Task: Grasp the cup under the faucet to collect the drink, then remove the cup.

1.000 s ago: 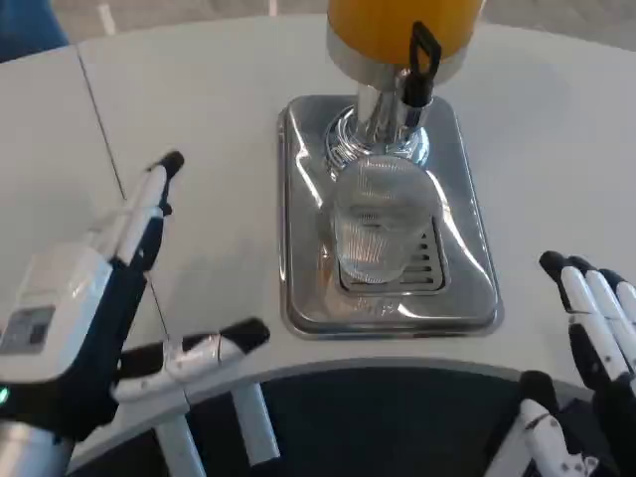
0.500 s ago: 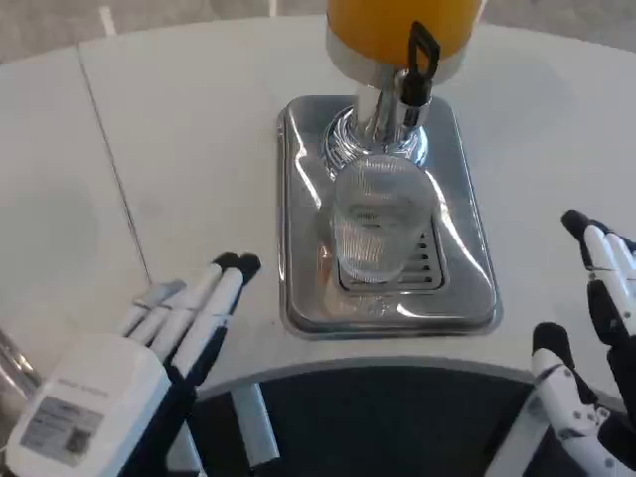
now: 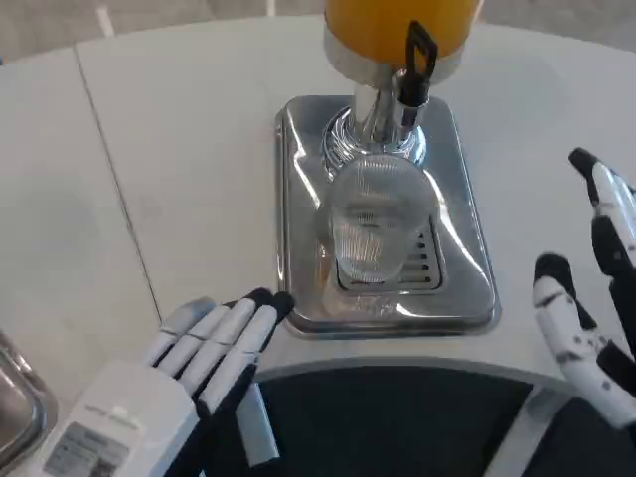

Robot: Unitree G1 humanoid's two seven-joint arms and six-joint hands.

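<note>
The clear cup (image 3: 372, 231) stands on the shiny tray (image 3: 298, 199) under the black faucet (image 3: 415, 62). Left hand (image 3: 189, 368) is held in the air, fingers extended, holding nothing; right hand (image 3: 591, 298) is spread open, empty.

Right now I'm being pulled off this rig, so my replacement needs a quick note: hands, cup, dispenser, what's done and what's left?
Left hand: open, fingers straight, at the near table edge just short of the steel tray, holding nothing.
Right hand: open, fingers apart, to the right of the tray.
Clear cup: upright on the drip grate, below the faucet of the orange drink dispenser; looks empty.
Done: nothing grasped.
Left: grasp cup, collect the drink, remove cup.
</note>
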